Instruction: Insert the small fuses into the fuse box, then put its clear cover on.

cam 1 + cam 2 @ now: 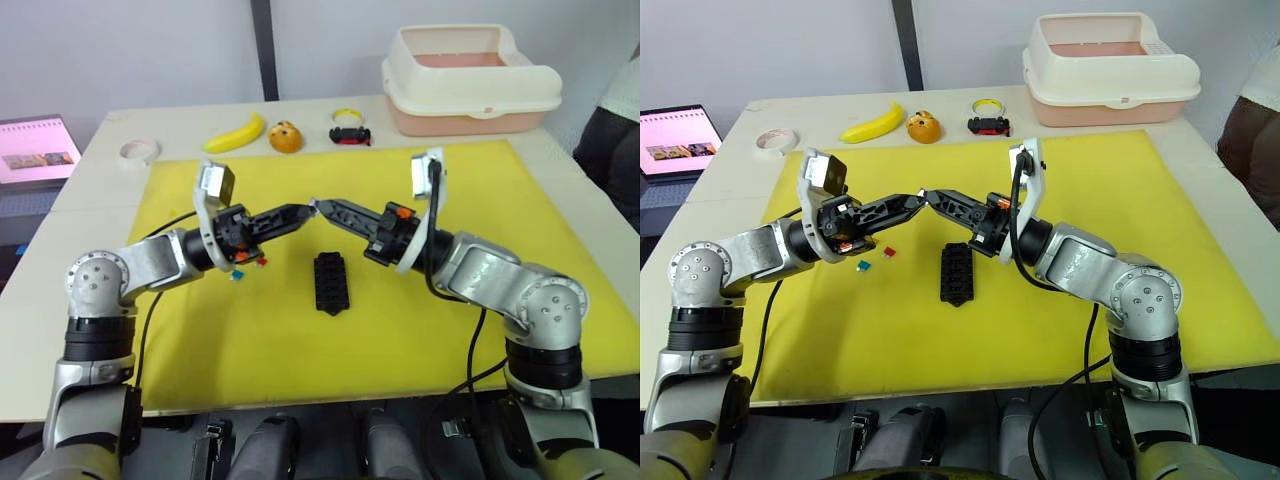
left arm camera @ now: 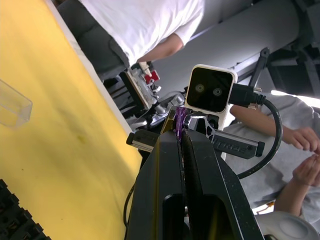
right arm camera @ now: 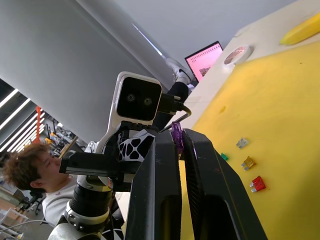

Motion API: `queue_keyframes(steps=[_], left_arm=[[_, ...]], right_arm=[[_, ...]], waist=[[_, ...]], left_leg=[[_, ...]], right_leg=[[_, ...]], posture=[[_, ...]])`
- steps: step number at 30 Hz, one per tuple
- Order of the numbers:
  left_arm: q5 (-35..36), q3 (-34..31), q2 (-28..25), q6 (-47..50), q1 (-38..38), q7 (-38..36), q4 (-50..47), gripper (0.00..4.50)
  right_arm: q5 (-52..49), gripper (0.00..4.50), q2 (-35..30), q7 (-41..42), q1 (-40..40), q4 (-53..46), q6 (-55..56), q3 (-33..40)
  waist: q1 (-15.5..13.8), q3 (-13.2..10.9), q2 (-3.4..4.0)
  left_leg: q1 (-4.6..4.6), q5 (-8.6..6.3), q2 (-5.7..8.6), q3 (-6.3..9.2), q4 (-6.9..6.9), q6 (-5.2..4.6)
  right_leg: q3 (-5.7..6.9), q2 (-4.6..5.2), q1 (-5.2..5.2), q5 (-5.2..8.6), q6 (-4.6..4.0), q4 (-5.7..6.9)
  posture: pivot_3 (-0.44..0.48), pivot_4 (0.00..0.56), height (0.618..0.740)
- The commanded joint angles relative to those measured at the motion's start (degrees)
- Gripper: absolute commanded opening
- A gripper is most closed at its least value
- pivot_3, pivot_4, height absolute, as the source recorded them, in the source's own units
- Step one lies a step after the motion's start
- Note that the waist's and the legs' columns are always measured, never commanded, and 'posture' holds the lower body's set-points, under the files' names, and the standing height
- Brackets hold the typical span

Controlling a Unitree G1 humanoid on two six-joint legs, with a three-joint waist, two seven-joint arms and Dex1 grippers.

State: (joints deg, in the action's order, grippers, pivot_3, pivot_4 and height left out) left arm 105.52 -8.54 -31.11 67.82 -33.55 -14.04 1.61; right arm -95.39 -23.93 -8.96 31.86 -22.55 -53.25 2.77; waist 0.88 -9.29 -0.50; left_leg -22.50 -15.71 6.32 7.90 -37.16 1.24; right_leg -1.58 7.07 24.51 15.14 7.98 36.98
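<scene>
The left gripper and the right gripper meet tip to tip in the air above the yellow mat, both sets of black fingers drawn close together, and each wrist view shows a purple fuse pinched at the very tips; it looks like one fuse gripped from both sides in a handover, though I cannot tell which gripper carries the real load. The risk lies here: the grip sits on a sliver of plastic, so if one side lets go before the other has a firm hold, or the two pull slightly out of line, the fuse may twist or drop onto the mat. The black fuse box lies on the mat just below and a little toward the robot, well apart from the fingertips. A red fuse, a brown one, a grey one and a green one lie loose on the mat under the left arm, which partly hides them from the head views. The clear cover lies flat on the mat, cut off at the edge of the left wrist view, and is too faint to find from above. Whether the box's slots already hold fuses is too small to make out
</scene>
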Motion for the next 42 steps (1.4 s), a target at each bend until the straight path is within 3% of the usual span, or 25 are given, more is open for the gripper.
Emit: queue_keyframes(steps=[1, 4, 6, 11, 14, 18, 20, 22, 29, 42], left_arm=[[0.80, -0.54, 0.23, -0.85, -0.74, -0.59, -1.46, 0.00], [0.79, -0.43, 0.12, -0.51, -0.65, -0.73, -1.09, 0.00], [-0.17, -0.72, -0.77, 0.19, -0.56, -2.24, -0.85, 0.66], [-11.13, -1.05, -7.80, 2.83, -1.05, -14.61, -2.11, 3.00], [-26.14, 3.53, -15.08, -2.27, -0.31, -29.59, -7.35, 4.47], [-46.65, 12.16, -22.05, -17.86, 1.37, -48.07, -12.19, 4.47], [-57.91, 16.41, -23.26, -30.79, 3.70, -55.72, -13.67, 4.47], [-65.09, 18.23, -21.83, -40.19, 5.33, -58.88, -13.46, 4.47], [-78.18, 21.09, -15.75, -55.75, 8.31, -60.93, -12.10, 4.47], [-85.59, 21.62, -8.78, -58.40, 7.82, -59.05, -9.47, 4.47]], right_arm=[[-2.91, 0.08, -0.63, 0.21, 0.43, -1.83, 0.75, -0.03], [-4.54, 0.08, -0.76, -0.23, 0.45, -1.95, 1.41, 0.12], [-5.81, 0.00, -1.25, -0.36, 0.47, -2.12, 1.79, 0.39], [-7.18, 0.00, -4.34, 0.79, 0.61, -2.42, 1.82, 1.24], [-3.53, 0.00, -9.34, 5.70, 1.70, -2.70, -1.10, 0.90], [8.22, 0.00, -16.29, 16.70, 3.47, -4.34, -4.09, -2.54], [25.39, 0.00, -23.46, 29.59, 3.51, -8.85, -0.21, -11.02], [39.34, 0.00, -28.29, 40.73, 2.18, -11.23, 7.10, -18.01], [61.96, 0.00, -26.83, 54.20, -1.24, -5.94, 23.33, -25.62], [72.48, 0.00, -21.63, 61.89, -2.61, 0.77, 27.69, -23.87]], waist=[[-0.03, 0.00, 0.00], [-0.03, 0.00, 0.00], [-0.04, 0.00, 0.00], [0.13, 0.00, 0.00], [0.10, -0.02, 0.00], [-0.09, -0.03, 0.03], [-0.14, -0.04, 0.05], [-0.24, -0.06, 0.03], [-0.19, -0.09, -0.03], [-0.27, -0.10, -0.05]], left_leg=[[0.00, 0.00, 0.00, 0.00, 0.00, 0.00], [0.00, 0.00, 0.00, 0.00, 0.00, 0.00], [0.00, 0.00, 0.00, 0.00, 0.00, -0.01], [0.00, -0.01, -0.06, -0.04, 0.02, -0.01], [-0.01, -0.01, -0.07, -0.08, 0.03, -0.02], [0.00, -0.02, -0.11, -0.15, 0.07, -0.04], [0.00, -0.04, -0.15, -0.18, 0.11, -0.08], [0.00, -0.05, -0.16, -0.20, 0.13, -0.08], [-0.15, -0.10, -0.22, -0.24, 0.03, -0.16], [-0.17, -0.09, -0.21, -0.17, 0.01, -0.15]], right_leg=[[0.00, 0.00, 0.00, 0.00, 0.00, 0.00], [0.00, 0.00, 0.00, 0.00, 0.00, 0.00], [0.00, 0.00, 0.00, 0.00, 0.00, 0.00], [0.00, -0.08, 0.01, 0.01, -0.01, -0.01], [0.00, -0.11, 0.00, 0.01, -0.02, -0.06], [-0.01, -0.12, -0.05, 0.01, -0.03, -0.22], [-0.01, -0.15, -0.07, -0.02, -0.07, -0.34], [0.04, -0.17, -0.11, -0.04, -0.07, -0.50], [0.09, -0.12, -0.14, -0.17, -0.05, -0.74], [0.13, -0.13, -0.14, -0.20, -0.07, -0.73]], posture=[[0.000, 0.150, 0.740], [0.000, 0.150, 0.740], [0.000, 0.150, 0.740], [0.000, 0.150, 0.740], [0.000, 0.150, 0.740], [0.000, 0.150, 0.740], [0.000, 0.150, 0.740], [0.000, 0.150, 0.740], [0.000, 0.150, 0.740], [0.000, 0.150, 0.740]])
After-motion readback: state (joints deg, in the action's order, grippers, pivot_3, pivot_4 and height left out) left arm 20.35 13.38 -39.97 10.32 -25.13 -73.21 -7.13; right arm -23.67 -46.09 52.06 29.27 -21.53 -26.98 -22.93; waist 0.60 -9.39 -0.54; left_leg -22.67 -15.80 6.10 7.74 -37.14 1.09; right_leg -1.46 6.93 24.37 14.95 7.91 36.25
